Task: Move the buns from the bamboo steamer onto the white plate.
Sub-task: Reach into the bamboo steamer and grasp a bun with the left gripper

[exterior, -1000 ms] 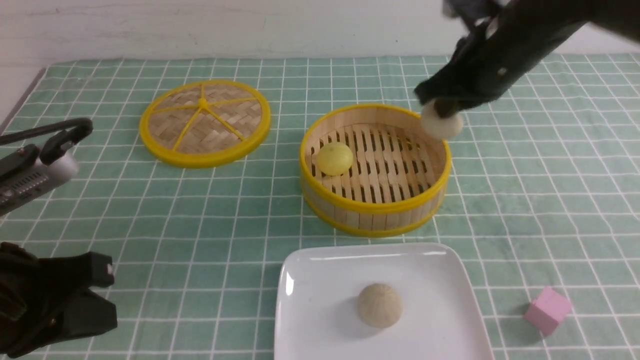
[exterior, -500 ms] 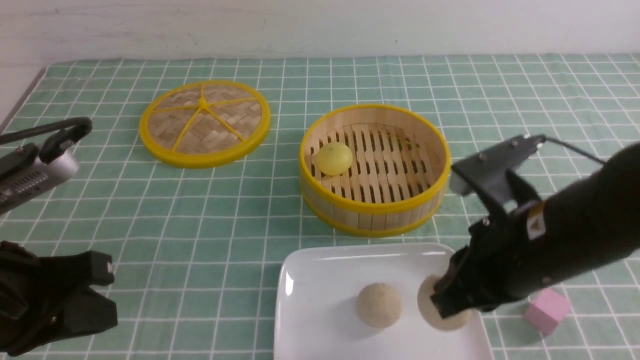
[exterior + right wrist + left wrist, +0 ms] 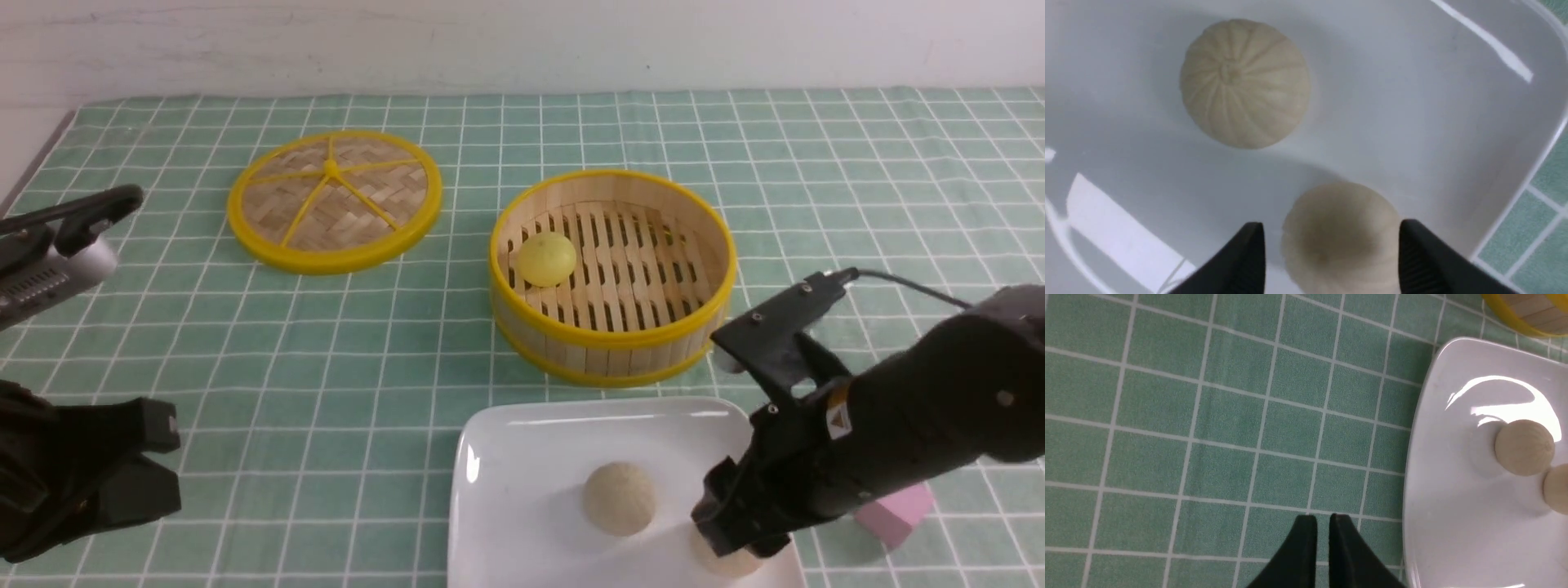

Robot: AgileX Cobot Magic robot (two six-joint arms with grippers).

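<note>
The bamboo steamer [image 3: 612,359] is standing on the tablecloth [image 3: 816,163], with one bun [image 3: 547,259] sitting inside against its left wall. The lid [image 3: 335,200] is lying left of the steamer and slightly behind it, apart. The plate [image 3: 522,457] is lying just in front of the steamer. On it, a second bun [image 3: 619,498] is resting straight before the steamer, and a third bun [image 3: 722,562] is sitting further right and nearer, between the spread jaws of the right gripper [image 3: 1331,232]. A block [image 3: 898,510] is lying front-right of the steamer, right of the plate. The left gripper [image 3: 1323,522] is hanging far front-left of the steamer.
</note>
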